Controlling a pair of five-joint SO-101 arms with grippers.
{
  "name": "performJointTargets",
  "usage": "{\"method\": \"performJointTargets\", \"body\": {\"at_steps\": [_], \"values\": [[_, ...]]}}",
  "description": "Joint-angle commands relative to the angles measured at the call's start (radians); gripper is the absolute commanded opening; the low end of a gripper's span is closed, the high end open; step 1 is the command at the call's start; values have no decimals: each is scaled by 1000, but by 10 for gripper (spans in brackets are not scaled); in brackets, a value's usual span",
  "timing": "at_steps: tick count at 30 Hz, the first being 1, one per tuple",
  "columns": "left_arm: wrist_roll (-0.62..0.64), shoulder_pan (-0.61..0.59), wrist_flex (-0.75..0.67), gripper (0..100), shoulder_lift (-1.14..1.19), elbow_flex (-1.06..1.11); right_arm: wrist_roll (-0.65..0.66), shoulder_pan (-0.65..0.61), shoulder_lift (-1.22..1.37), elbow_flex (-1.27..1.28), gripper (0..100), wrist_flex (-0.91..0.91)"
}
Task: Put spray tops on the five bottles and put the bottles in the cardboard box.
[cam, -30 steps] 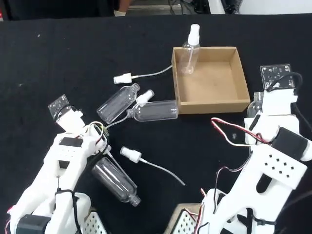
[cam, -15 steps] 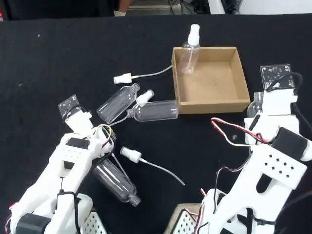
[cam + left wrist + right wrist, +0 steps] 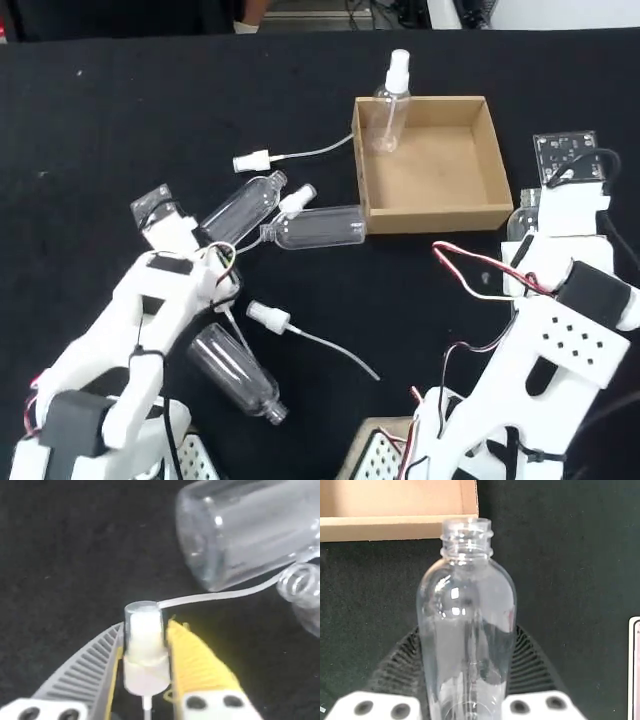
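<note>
My left gripper (image 3: 145, 630) is closing on a white spray top (image 3: 145, 645), whose thin tube trails back under the wrist. It is down at the table top, just short of a lying clear bottle (image 3: 250, 530) and the open neck of a second one (image 3: 300, 582). In the high view this gripper (image 3: 222, 277) sits near those two bottles (image 3: 243, 208) (image 3: 320, 227). My right gripper (image 3: 467, 640) is shut on an upright uncapped bottle (image 3: 467, 610), beside the cardboard box (image 3: 395, 527). A capped bottle (image 3: 392, 105) stands in the box's (image 3: 440, 216) far left corner.
Another uncapped bottle (image 3: 235, 368) lies by the left arm's base. Loose spray tops with long tubes (image 3: 252, 160) lie at mid-table (image 3: 268, 317), left of the box, and between the two lying bottles (image 3: 298, 198). The right arm's red and white wires (image 3: 470, 275) hang in front of the box.
The left arm has barely moved; its gripper is now closing on the spray top where it lay. The right arm and its bottle have stayed put.
</note>
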Motion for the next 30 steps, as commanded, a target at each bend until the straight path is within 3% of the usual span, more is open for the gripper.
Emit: {"method": "performJointTargets", "body": {"at_steps": [1,14,20,24,27,30], "values": [[-46,8,9,44,35,-58,0,-12,-41,-12,11,3],[-49,1,12,30,23,-334,0,-12,-41,-12,11,6],[-57,-19,330,30,-69,-596,0,-12,-41,-12,11,8],[-196,-42,542,30,-167,-707,-8,-14,-41,-12,11,9],[-287,-96,597,30,-238,-713,-9,-68,-41,-10,11,43],[-407,-147,601,30,-310,-711,-40,-203,-48,-25,11,132]]}}
